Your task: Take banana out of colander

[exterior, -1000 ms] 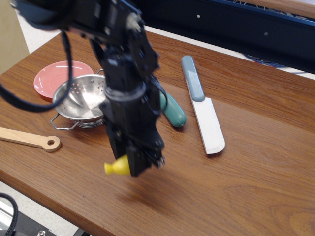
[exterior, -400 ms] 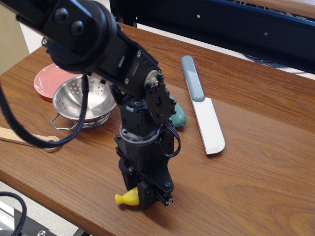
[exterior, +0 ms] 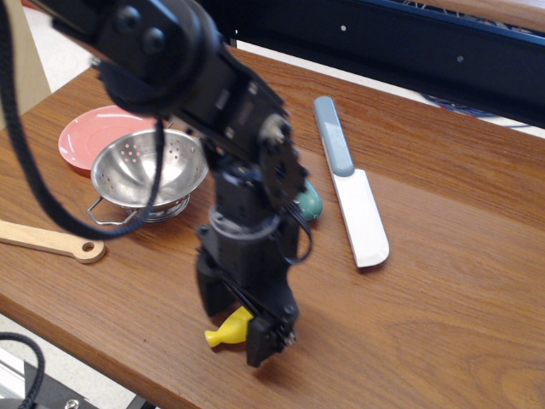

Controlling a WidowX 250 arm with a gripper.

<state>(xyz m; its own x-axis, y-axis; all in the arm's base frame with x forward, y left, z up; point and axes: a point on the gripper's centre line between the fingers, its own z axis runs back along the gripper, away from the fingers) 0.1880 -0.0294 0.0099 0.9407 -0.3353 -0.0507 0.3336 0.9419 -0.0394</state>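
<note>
The yellow banana (exterior: 222, 334) lies on the wooden table near the front edge, stem end pointing left. My gripper (exterior: 237, 336) stands right over it, pointing down, with its jaws apart on either side of the banana. One finger (exterior: 209, 294) is on its left and the other finger (exterior: 266, 336) on its right. The steel colander (exterior: 146, 175) stands empty at the back left, well clear of the gripper.
A pink plate (exterior: 85, 132) lies behind the colander. A wooden spoon handle (exterior: 53, 241) lies at the left. A teal sausage-shaped object (exterior: 309, 203) shows behind the arm. A spatula with a grey-blue handle (exterior: 356, 203) lies to the right. The table's front edge is close below the banana.
The gripper carried the banana down and forward to the table's front. Its jaws have since spread and lowered slightly, and the banana now rests on the table.
</note>
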